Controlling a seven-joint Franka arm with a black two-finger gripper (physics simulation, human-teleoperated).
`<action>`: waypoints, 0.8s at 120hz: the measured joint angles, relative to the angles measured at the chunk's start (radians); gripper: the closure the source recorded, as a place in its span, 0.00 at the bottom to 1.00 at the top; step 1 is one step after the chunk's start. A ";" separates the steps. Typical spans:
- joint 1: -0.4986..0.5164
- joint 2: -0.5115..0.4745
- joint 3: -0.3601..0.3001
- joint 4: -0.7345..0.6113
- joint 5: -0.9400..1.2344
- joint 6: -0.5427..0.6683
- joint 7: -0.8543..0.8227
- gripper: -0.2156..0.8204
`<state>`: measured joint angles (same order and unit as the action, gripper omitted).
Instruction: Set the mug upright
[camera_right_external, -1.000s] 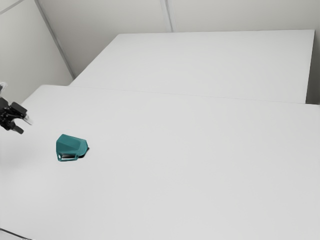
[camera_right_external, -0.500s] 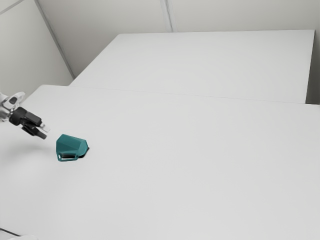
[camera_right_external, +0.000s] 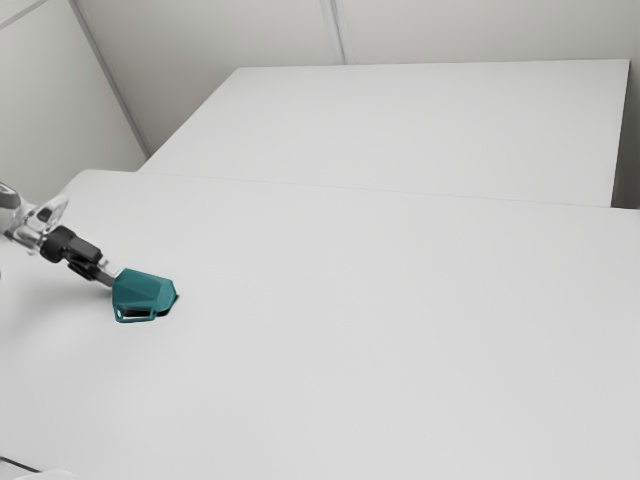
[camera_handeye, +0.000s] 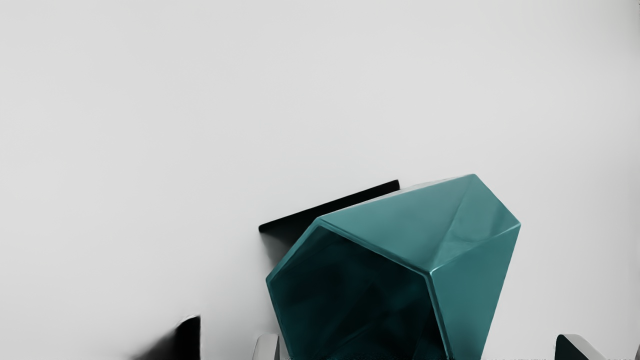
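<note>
In ext. view, note pincer (camera_right_external: 114, 277), black and blocky, at end of pale, glossy arm (camera_right_external: 18, 226), aimed at near end of mug (camera_right_external: 146, 289). Spread wide, w/ mug partly btwn fingertips (camera_handeye: 266, 348), as seen in wrist view; not clamped on it. See one grey, smooth, round-cornered tip just beside mug wall, w/ wider gap from wall to other tip. Contact in ext. view: cannot tell.

Find mug directly ahead of pincer, tipped on its side on table (camera_right_external: 380, 340), not upright. Made in teal, material uncertain, w/ smooth, slightly glossy finish; body faceted, i.e. flat planes meeting at sharp edges, incl. triangular facets. Observe angular rim (camera_handeye: 376, 249), thin and brighter along edge, around dark, hollow mouth (camera_handeye: 360, 305) facing pincer. In ext. view, note angular loop handle (camera_right_external: 135, 320) along mug's flank, on side nearest viewer.

Beyond mug from pincer, see plain, matt-white tabletop, then second flat white surface (camera_right_external: 400, 125) w/ straight edges. In wrist view, note black, sharp-edged shadow (camera_handeye: 330, 210) alongside mug.
</note>
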<state>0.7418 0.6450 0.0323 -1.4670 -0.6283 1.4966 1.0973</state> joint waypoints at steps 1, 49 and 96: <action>0.000 -0.003 0.000 -0.005 0.000 0.001 0.001 0.21; -0.006 -0.020 -0.024 -0.054 -0.006 0.040 0.018 0.21; -0.011 -0.037 -0.042 -0.101 -0.009 0.065 0.011 0.21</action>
<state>0.7307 0.6076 -0.0093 -1.5678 -0.6373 1.5611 1.1085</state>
